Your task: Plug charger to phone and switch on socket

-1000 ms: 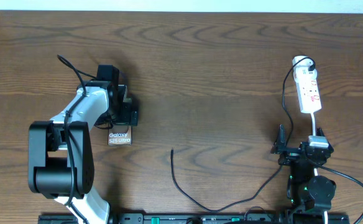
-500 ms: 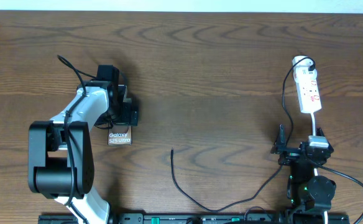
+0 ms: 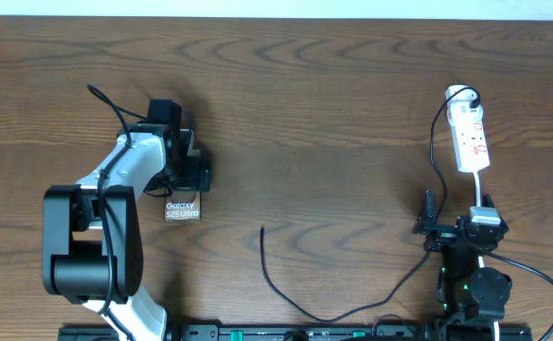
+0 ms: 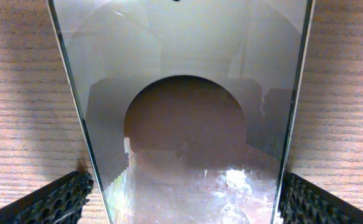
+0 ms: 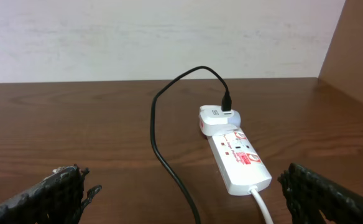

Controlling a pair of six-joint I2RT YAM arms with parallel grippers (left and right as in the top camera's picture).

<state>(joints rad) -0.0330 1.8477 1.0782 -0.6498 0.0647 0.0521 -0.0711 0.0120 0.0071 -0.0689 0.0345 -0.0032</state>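
Note:
The phone (image 3: 182, 210) lies flat on the wooden table, its white lettering showing just below my left gripper (image 3: 184, 185). In the left wrist view the phone's glossy face (image 4: 181, 74) fills the space between the two pads (image 4: 57, 202), which stand wide open close beside its long edges. The charger cable (image 3: 286, 294) has its free tip at mid-table and loops right, up to a white adapter (image 5: 217, 118) plugged into the white socket (image 3: 472, 137). My right gripper (image 3: 458, 210) hangs open just short of the socket (image 5: 237, 158), holding nothing.
The socket's white cord (image 5: 259, 199) runs back between my right fingers (image 5: 330, 196). The black cable (image 5: 163, 155) passes left of the socket. A pale wall stands behind the table's far edge. The left arm's thicker cable (image 3: 115, 109) arcs above its wrist.

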